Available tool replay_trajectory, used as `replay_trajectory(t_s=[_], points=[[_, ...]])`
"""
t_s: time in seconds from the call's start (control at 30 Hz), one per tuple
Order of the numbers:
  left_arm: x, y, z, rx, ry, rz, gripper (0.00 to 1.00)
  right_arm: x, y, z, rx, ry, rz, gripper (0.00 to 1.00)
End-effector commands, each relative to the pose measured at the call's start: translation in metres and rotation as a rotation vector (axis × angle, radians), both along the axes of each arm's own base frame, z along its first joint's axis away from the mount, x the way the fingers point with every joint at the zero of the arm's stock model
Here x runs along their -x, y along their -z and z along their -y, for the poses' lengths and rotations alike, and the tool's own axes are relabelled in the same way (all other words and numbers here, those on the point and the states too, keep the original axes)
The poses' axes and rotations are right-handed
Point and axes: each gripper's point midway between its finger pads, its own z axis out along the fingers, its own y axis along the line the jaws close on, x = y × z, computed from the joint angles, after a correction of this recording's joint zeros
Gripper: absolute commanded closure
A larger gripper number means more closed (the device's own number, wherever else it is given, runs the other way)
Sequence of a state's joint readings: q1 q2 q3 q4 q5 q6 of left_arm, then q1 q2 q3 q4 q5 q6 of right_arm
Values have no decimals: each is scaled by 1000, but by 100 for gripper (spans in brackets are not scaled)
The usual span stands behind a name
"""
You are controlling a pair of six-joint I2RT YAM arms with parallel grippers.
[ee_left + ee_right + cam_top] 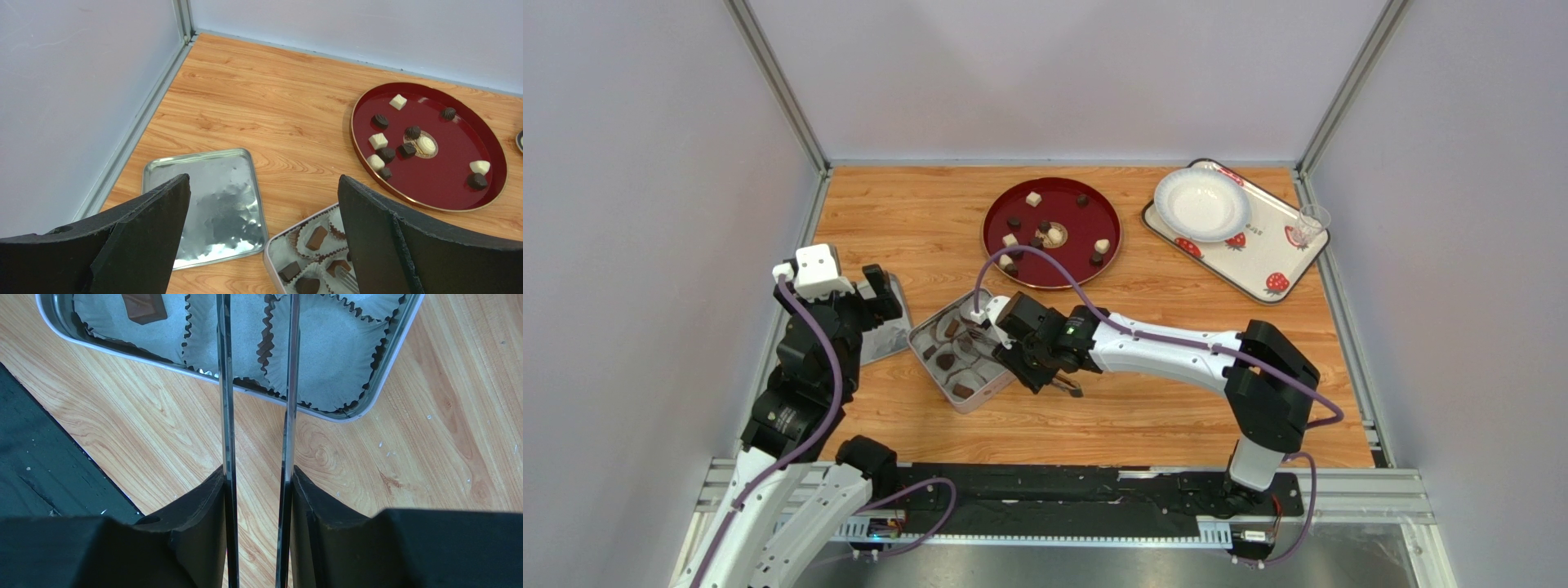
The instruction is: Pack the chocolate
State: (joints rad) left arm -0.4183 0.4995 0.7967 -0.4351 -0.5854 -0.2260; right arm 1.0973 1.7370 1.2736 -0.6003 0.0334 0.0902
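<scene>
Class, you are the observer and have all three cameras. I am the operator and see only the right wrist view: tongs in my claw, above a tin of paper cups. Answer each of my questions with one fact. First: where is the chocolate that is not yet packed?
Observer: On the red plate, farther from the arm bases than the tin. Dark and cream chocolate pieces lie scattered on it.
Operator: Is the left claw busy?
Observer: No. The left claw is wide open and holds nothing.
Operator: Is anything beside the tin?
Observer: A shallow metal lid lies flat just left of the tin.
</scene>
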Motion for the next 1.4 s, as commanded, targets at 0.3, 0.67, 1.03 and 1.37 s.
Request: replay_trajectory(t_s=[0.3, 0.67, 1.03, 1.37], points=[[-1, -7, -2, -3, -9, 28, 2, -8, -69, -12, -149, -12, 100, 57], [-1, -8, -2, 1, -6, 33, 2, -41, -112, 22, -170, 104, 192, 61], [2, -10, -3, 6, -3, 42, 2, -116, -106, 96, -60, 415, 196, 66], [2, -11, -1, 14, 8, 48, 2, -162, -75, 146, -4, 663, 61, 66]])
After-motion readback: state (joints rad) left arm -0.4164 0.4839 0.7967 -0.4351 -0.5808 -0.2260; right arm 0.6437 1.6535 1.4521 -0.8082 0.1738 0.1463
